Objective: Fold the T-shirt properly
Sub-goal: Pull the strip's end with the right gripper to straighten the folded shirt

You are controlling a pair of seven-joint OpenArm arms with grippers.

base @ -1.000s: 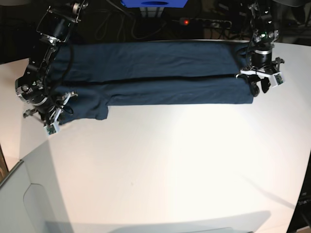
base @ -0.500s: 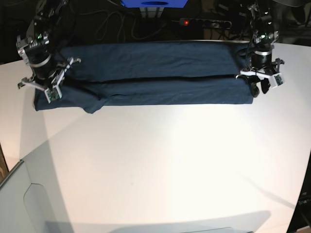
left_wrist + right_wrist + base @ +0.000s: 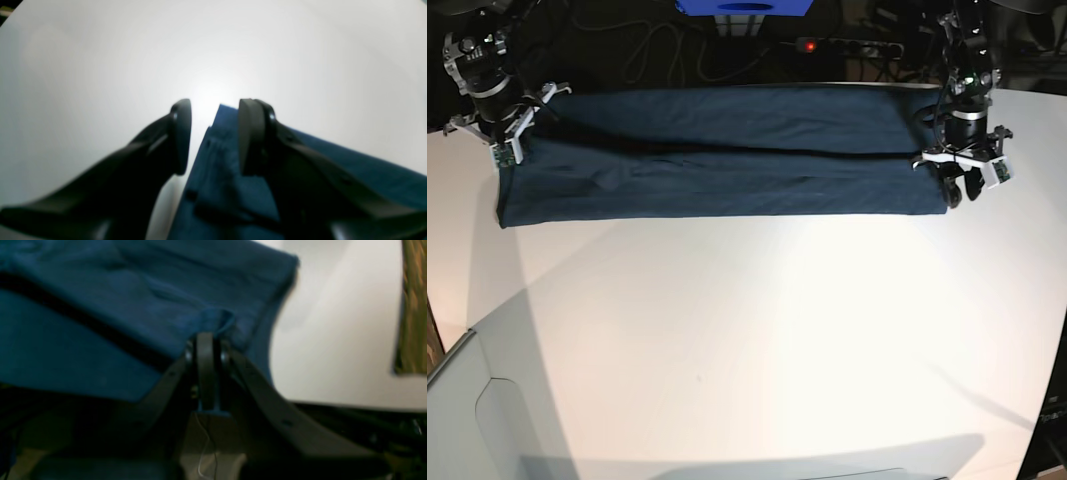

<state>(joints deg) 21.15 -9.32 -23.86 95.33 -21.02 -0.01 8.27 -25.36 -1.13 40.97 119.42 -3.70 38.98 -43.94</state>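
So the near half of the table (image 3: 757, 340) is sitting bare, and the T-shirt (image 3: 727, 160) is lying across the far side as a long flat band, stretched left to right. My guess is it's being kept that long and taut so the lengthwise fold comes out even before anything gets folded crosswise.

The left tool (image 3: 963, 187) is hanging over the right end of the band with its jaws standing apart, not gripping anything. Probably it's parked there to pin or re-grab that corner. The right tool (image 3: 497, 135) is sitting at the far left corner, and it's clamping a bit of the T-shirt's edge, I reckon to lay that side down over the rest.

What the wrist views are adding: the base view is too small to tell what the jaws are doing. The left wrist view is showing the two fingers (image 3: 248, 136) clearly spread, with the blue corner under and between them. The right wrist view is showing the jaws pressed together with a little pinch of cloth bunching at the tip, though it's blurry.
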